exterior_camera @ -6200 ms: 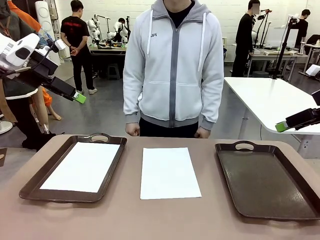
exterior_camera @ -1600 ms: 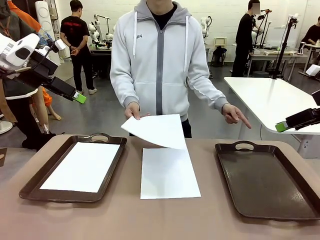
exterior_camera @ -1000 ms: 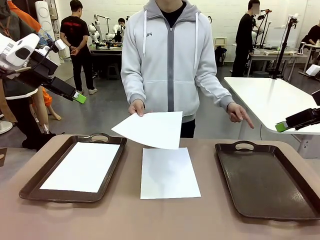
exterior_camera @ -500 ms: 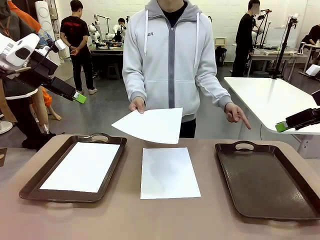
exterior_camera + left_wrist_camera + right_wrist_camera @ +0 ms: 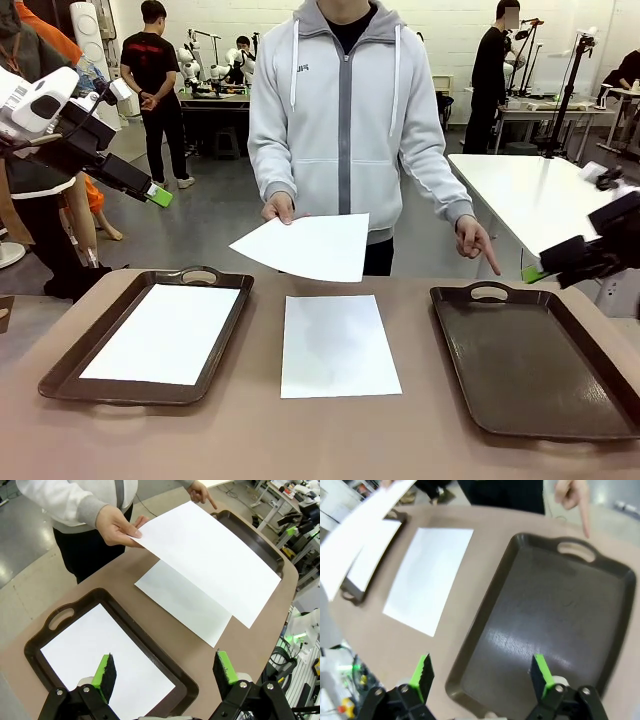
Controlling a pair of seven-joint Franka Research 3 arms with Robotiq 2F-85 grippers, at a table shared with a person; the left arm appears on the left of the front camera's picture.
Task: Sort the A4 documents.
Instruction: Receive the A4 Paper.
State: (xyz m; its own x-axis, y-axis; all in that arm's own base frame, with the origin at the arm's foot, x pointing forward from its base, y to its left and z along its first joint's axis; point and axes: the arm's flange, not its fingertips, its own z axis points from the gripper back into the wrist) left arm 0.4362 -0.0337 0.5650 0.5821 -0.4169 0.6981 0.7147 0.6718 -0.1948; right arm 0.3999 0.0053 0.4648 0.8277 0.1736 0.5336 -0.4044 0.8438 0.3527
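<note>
Presently a hand (image 5: 279,208) holds a sheet (image 5: 305,247) above a second sheet (image 5: 335,345) on the tabletop (image 5: 420,430) between the left tray (image 5: 60,375), bearing a third sheet (image 5: 165,333), and the right tray (image 5: 530,370). Left fingers (image 5: 106,672) and right fingers (image 5: 422,672) gape wide.

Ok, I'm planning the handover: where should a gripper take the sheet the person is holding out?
Probably the free edge opposite the person's hand: the held sheet hangs roughly flat above the table, pinched at one corner only. Come in level from the robot's side, one finger above and one below.
</note>
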